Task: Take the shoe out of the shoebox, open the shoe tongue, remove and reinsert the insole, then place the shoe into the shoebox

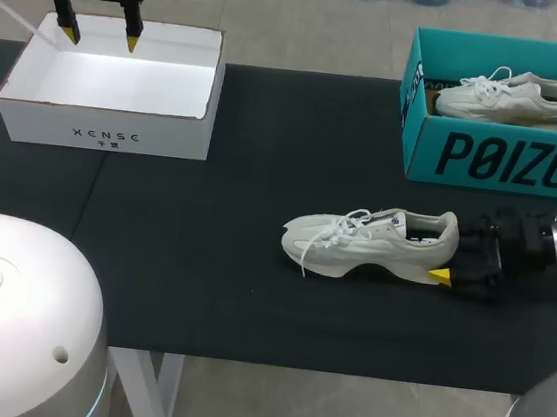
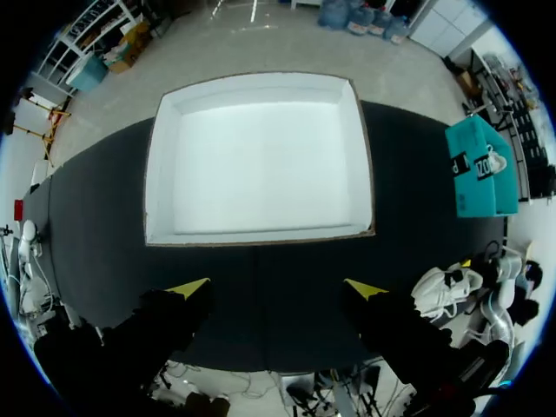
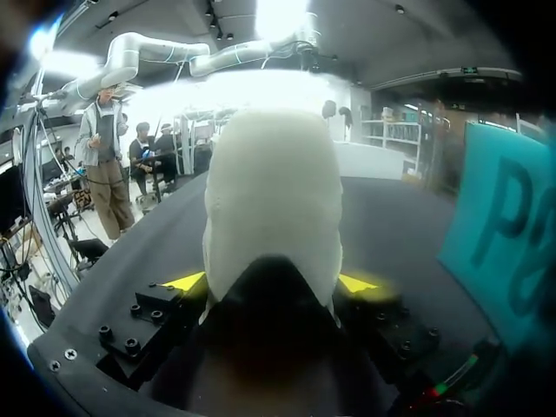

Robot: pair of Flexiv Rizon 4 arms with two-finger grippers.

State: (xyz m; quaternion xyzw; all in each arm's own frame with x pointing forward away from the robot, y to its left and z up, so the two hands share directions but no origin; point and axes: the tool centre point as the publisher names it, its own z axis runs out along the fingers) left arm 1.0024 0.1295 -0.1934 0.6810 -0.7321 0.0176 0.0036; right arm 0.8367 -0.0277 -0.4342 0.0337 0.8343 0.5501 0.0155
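White lace-up sneaker [image 1: 370, 244] stood upright on its sole, right of centre, toe pointed left, heel to the right, a lace end trailed at the near side, teal shoebox [image 1: 506, 159] set open at the far right, second white sneaker [image 1: 513, 96] laid inside, toe pointed left

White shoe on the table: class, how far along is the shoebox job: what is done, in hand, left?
Done: the white shoe lies outside the teal shoebox, on the table. In hand: the right tool grips its heel; the left tool hangs open over the white box. Left, seemingly: opening the tongue, pulling and refitting the insole, boxing the shoe.
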